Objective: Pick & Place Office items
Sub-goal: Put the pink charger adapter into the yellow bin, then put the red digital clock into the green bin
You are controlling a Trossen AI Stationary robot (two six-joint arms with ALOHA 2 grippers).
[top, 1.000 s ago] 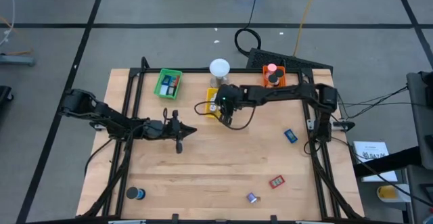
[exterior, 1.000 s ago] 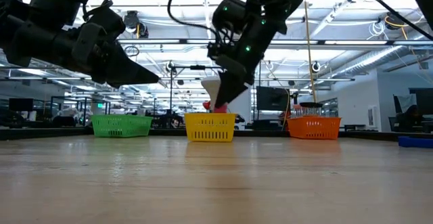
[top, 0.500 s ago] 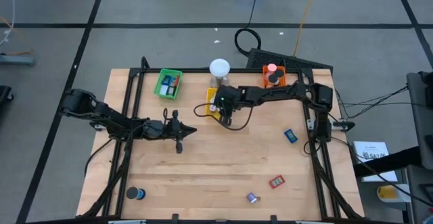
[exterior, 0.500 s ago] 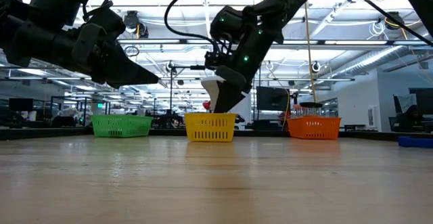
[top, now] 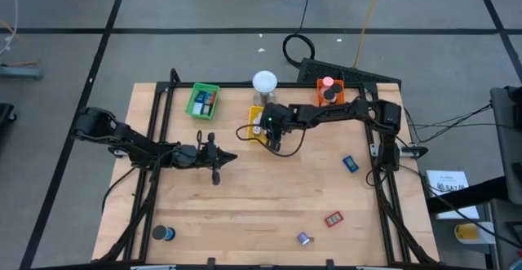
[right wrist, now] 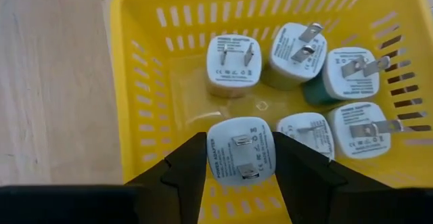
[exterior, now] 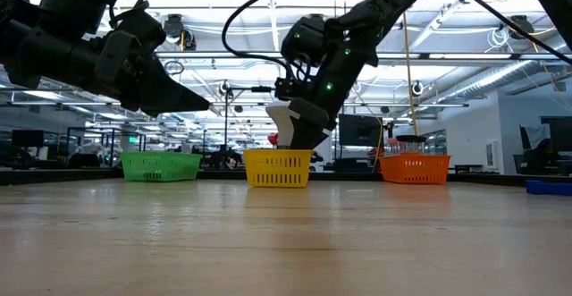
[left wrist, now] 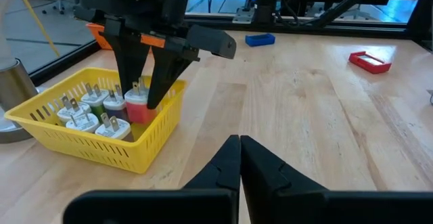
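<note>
The right end effector [right wrist: 237, 158], lowered into the yellow tray [right wrist: 139, 82], pinches a pink-bodied plug adapter [right wrist: 238, 149], apparently to set it among the others.

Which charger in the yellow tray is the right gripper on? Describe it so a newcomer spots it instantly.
Find the yellow tray at the table's far edge, between the green and orange ones. Several white-faced plug adapters sit inside, prongs up. The one meant is the adapter standing between the fingers of the right gripper; in the left wrist view its body is pinkish red, unlike its white and green neighbours.
</note>
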